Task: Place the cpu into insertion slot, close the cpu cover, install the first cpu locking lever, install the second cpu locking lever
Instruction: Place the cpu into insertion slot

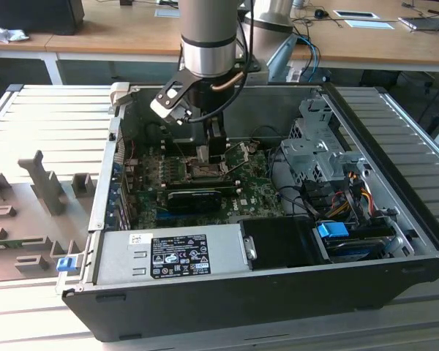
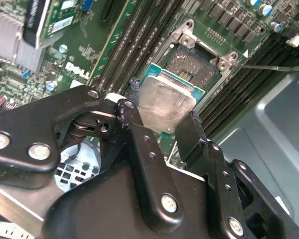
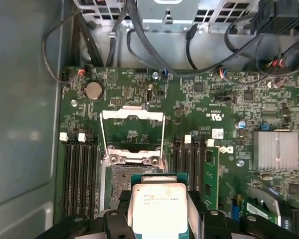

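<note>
My gripper [image 2: 162,113] is shut on the cpu [image 2: 164,102], a thin square chip with a silvery face and a green edge, held by two opposite sides between the black fingers [image 2: 132,99]. The cpu hangs just over the near edge of the insertion slot [image 2: 197,62], whose dark centre is bare. In the first wrist view the cpu [image 3: 157,206] overlaps the near part of the insertion slot [image 3: 129,172], and the cpu cover [image 3: 132,114] stands swung open on the far side. A thin locking lever [image 2: 274,66] sticks out beside the slot. In the exterior view the gripper [image 1: 208,150] reaches down into the open computer case above the slot [image 1: 205,172].
Black memory slots [image 3: 78,172] flank the socket on both sides. A long black card [image 1: 194,197] lies across the green board [image 1: 260,197] in front of the socket. A silver heatsink [image 3: 274,149], loose cables [image 3: 139,45], the drive cage [image 1: 318,150] and case walls [image 1: 106,175] surround the area.
</note>
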Tool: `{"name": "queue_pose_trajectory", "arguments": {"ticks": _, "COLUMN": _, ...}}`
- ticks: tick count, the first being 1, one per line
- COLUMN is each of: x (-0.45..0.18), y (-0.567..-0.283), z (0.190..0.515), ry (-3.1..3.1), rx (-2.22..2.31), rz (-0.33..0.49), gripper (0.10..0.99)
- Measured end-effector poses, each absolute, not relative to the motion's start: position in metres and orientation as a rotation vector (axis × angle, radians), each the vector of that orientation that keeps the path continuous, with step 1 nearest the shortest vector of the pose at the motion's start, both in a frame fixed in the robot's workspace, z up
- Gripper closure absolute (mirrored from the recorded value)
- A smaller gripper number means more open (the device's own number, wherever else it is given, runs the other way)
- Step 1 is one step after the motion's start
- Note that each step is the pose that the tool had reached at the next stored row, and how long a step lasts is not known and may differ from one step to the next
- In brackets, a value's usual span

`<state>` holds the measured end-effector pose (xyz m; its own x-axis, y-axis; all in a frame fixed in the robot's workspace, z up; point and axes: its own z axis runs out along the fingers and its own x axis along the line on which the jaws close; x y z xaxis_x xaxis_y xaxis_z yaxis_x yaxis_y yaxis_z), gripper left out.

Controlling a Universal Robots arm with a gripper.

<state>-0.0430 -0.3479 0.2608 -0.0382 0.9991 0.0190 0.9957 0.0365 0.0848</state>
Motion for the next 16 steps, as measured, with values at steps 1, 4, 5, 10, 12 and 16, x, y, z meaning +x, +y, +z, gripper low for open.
{"name": "queue_pose_trajectory", "arguments": {"ticks": 1, "x": -0.045, "y": -0.346, "z": 0.257, "ry": 2.228, "rx": 2.147, "rz": 0.115, "gripper": 0.557}}
{"name": "queue_pose_trajectory", "arguments": {"ticks": 4, "x": -0.045, "y": -0.341, "z": 0.250, "ry": 2.228, "rx": 2.147, "rz": 0.115, "gripper": 0.557}}
{"name": "queue_pose_trajectory", "arguments": {"ticks": 5, "x": -0.045, "y": -0.339, "z": 0.248, "ry": 2.228, "rx": 2.147, "rz": 0.115, "gripper": 0.557}}
{"name": "queue_pose_trajectory", "arguments": {"ticks": 10, "x": -0.048, "y": -0.331, "z": 0.236, "ry": 2.228, "rx": 2.147, "rz": 0.115, "gripper": 0.557}}
{"name": "queue_pose_trajectory", "arguments": {"ticks": 12, "x": -0.048, "y": -0.328, "z": 0.232, "ry": 2.228, "rx": 2.147, "rz": 0.115, "gripper": 0.557}}
{"name": "queue_pose_trajectory", "arguments": {"ticks": 16, "x": -0.049, "y": -0.327, "z": 0.224, "ry": 2.226, "rx": 2.149, "rz": 0.115, "gripper": 0.557}}
